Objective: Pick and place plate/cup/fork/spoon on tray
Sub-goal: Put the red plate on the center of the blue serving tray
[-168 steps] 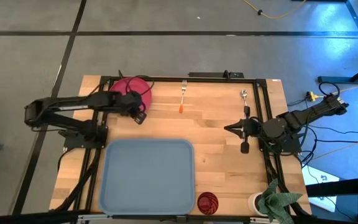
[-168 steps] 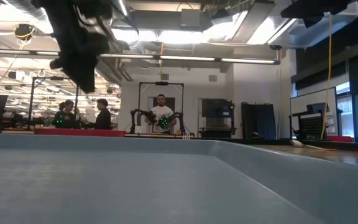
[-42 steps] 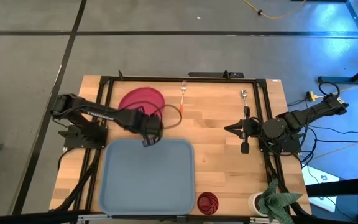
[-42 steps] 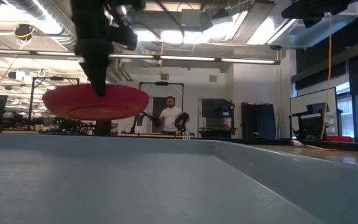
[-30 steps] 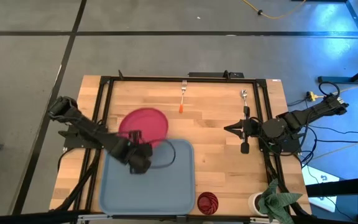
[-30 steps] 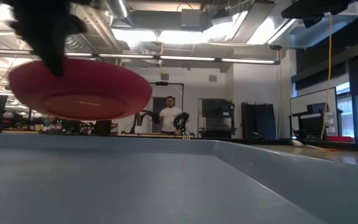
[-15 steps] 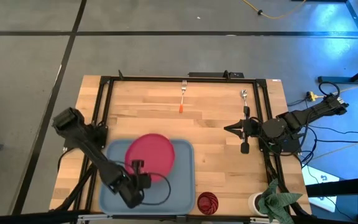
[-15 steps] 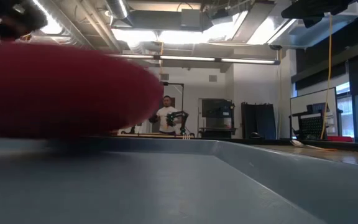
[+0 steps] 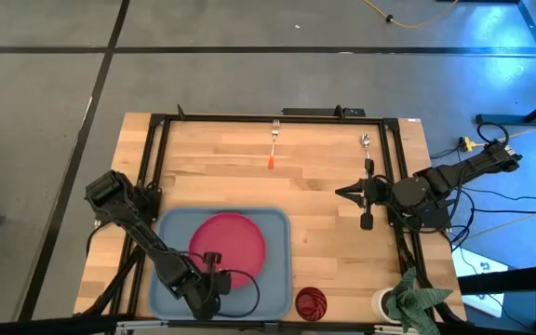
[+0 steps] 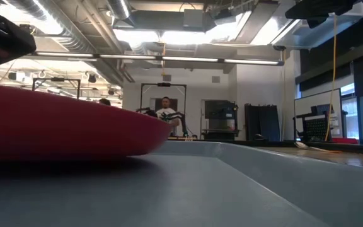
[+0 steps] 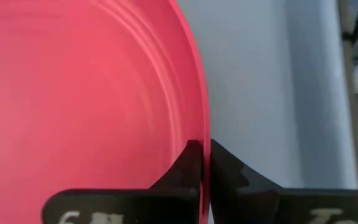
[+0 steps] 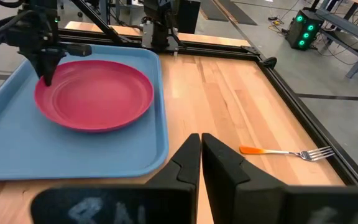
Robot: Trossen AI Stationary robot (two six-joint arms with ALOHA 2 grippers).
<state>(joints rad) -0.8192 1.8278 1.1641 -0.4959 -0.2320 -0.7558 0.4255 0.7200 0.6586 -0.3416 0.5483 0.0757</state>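
Note:
The pink-red plate [image 9: 231,240] is over the blue-grey tray [image 9: 273,279], inside its rim, and also shows in the right wrist view [image 12: 95,93]. My left gripper [image 9: 210,264] is shut on the plate's near rim. My right gripper [image 9: 342,193] is shut and empty over bare wood at the table's right. The fork [image 9: 274,144] lies on the wood at the far middle. The spoon [image 9: 365,142] lies at the far right. The dark red cup [image 9: 311,303] stands near the front edge, right of the tray. My left gripper pinches the plate's rim [image 11: 199,134] on its near side, one finger over the inside and one outside. The fingers [image 12: 47,73] come from above, pointing down. The plate sits about level at the tray floor [image 10: 232,189]; whether it rests there I cannot tell.
A white cup [image 9: 382,302] with a green cloth [image 9: 419,296] stands at the near right corner. A black frame rail [image 9: 277,118] runs round the table's edge. People stand in the room beyond the table in the low view [image 10: 164,116].
My left gripper has carried the plate toward the table's near edge and down. The plate was held high, partly over the tray's far rim; now it is low and wholly inside the tray. The gripper stays shut on the rim.

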